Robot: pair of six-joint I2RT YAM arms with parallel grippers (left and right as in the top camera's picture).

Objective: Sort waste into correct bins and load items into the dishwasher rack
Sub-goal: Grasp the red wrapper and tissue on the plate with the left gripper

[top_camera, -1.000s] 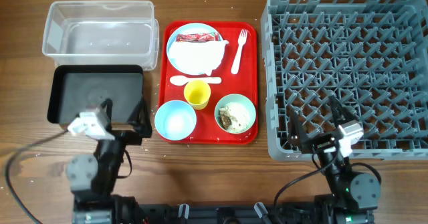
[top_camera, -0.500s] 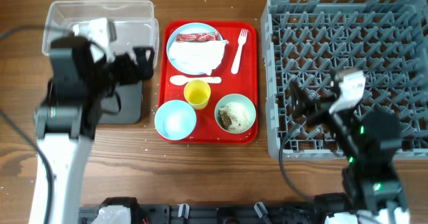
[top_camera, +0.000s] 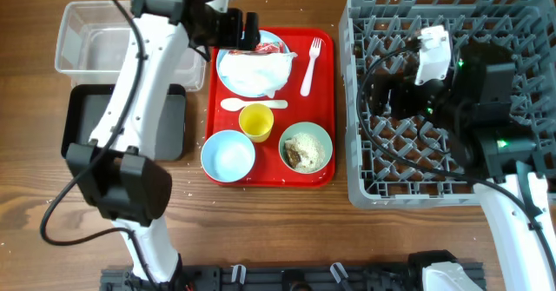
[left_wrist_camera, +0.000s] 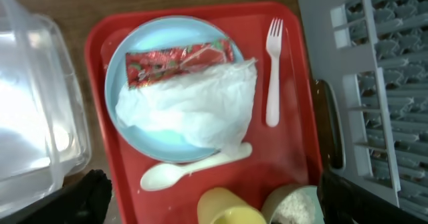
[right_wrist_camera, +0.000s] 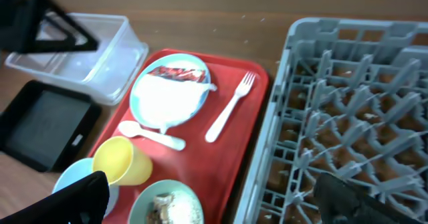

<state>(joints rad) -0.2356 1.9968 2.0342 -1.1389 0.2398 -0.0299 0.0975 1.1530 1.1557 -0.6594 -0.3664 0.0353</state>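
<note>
On the red tray, a light blue plate (top_camera: 233,76) holds a crumpled white napkin (left_wrist_camera: 194,107) and a red shiny wrapper (left_wrist_camera: 180,57). Beside it lie a white fork (top_camera: 310,65) and a white spoon (top_camera: 252,104). In front stand a yellow cup (top_camera: 256,122), an empty pale bowl (top_camera: 228,155) and a bowl of rice-like scraps (top_camera: 306,148). My left gripper (top_camera: 239,30) hangs open and empty above the plate. My right gripper (top_camera: 393,91) hangs open and empty over the left part of the grey dishwasher rack (top_camera: 486,30).
The clear tub (top_camera: 95,39) stands at the back left, and the black tray (top_camera: 82,122) lies in front of it. The red tray (top_camera: 321,174) lies between these bins and the rack. My left arm reaches across the tub and the black tray.
Both arms have swung to the back. The left gripper moved over the plate and the right one over the rack. Nothing on the tray has moved.
</note>
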